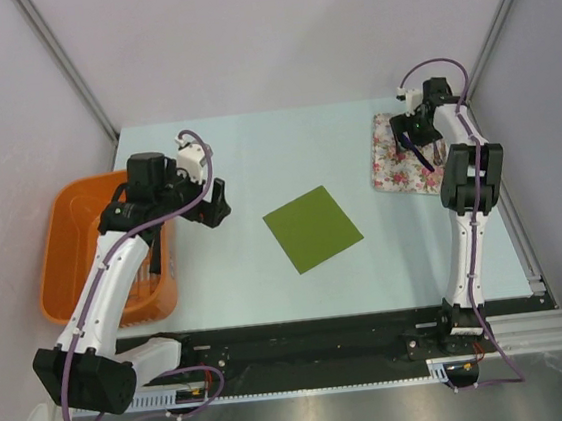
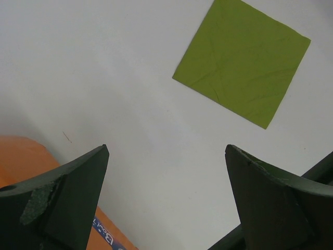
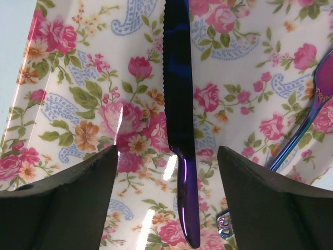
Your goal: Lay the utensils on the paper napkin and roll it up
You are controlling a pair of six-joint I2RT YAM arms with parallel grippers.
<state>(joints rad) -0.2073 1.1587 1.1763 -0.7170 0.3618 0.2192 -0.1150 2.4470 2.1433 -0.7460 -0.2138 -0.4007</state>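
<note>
Framing the knife (image 3: pixel 179 130), right gripper (image 3: pixel 167 152) gapes, left gripper (image 2: pixel 166 148) too; second utensil (image 3: pixel 307 122) cropped.

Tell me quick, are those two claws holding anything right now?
Left gripper: open, holding nothing.
Right gripper: open, fingers either side of the knife on the floral pad, not gripping it.

We see soft, even light in the top view, with faint shadows under the arms (image 1: pixel 117 278). At the left wrist the surface (image 2: pixel 104 78) dims to grey at lower left. At the right wrist white glare streaks the glossy pad (image 3: pixel 78 104), the knife (image 3: pixel 177 94) gleams, and the fingers (image 3: pixel 62 203) are near black.
</note>
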